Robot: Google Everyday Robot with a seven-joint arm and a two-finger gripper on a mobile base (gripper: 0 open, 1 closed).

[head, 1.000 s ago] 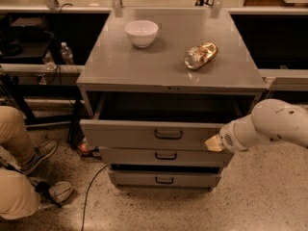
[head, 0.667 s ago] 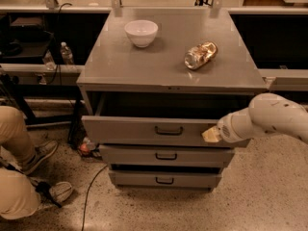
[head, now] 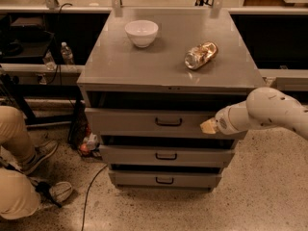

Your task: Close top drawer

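Nearest to me on the left is somebody crouching on the speckled floor, tan trousers (head: 14,177) and a grey shoe (head: 55,192), with a dark cable (head: 89,196) trailing past them toward the cabinet, well clear of the arm. The bottom drawer (head: 139,179) and the middle drawer (head: 130,155) both stick out a little in steps, same grey fronts and little loop pulls. The gripper (head: 209,125) is parked flat against the right end of the top drawer (head: 125,121), off to the side of the dark central handle (head: 168,122). I reckon that's on purpose: closing only needs a shove on the panel, not a grab. Can't tell whether the claw is open or closed from here. The white arm (head: 274,112) comes in from the right. The top drawer is wide, plain grey metal and sits pulled out partway under the cabinet top (head: 144,71), with a dark gap showing above its front. Pushing off-centre might skew it, I guess. Further back on top sit a white bowl (head: 141,32) and a shiny crumpled packet (head: 201,55), well apart. A water bottle (head: 67,54) stands on the shelf behind.
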